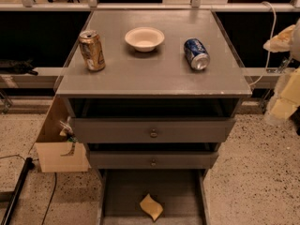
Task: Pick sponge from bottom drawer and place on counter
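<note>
Notably, the gripper (287, 102) hung at the right edge of the frame, open or closed I could not tell, well apart from the sponge (151, 206) lying flat in the bottom drawer (123, 193) at lower centre, so a reach could clip the upper drawer fronts (117, 131) overhead.

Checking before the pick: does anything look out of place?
The blue metal soda can lies on its side on the flat grey counter; the gold can stands upright. The gripper hangs at the right edge.
</note>
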You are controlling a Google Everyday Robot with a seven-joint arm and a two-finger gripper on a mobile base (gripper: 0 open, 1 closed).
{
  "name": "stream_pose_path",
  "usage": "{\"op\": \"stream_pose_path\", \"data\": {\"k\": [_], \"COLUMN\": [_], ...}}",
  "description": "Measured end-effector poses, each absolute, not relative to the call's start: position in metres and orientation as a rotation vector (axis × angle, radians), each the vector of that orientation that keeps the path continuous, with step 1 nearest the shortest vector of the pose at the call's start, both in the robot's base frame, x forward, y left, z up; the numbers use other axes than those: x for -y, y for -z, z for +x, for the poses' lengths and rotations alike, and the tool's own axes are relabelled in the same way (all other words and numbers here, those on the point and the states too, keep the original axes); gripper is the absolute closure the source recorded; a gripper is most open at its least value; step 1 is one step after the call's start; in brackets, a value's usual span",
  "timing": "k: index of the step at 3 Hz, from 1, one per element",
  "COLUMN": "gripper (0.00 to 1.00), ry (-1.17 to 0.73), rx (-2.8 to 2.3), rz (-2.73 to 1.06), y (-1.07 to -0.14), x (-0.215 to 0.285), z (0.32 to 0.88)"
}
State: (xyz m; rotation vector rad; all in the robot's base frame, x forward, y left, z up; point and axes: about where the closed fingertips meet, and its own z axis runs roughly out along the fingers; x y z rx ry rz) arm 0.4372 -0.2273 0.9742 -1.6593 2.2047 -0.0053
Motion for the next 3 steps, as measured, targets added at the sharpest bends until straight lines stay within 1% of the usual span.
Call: {"op": "stream_pose_path", "data": {"k": [2, 3], "gripper": [0.0, 0.0], "ry": [-0.248, -0.314], "rx": [-2.124, -2.102], "rz": [-1.455, -1.422], "y": [-0.922, -0.905], "x": [0.287, 0.3], "z": [0.419, 0.411]}}
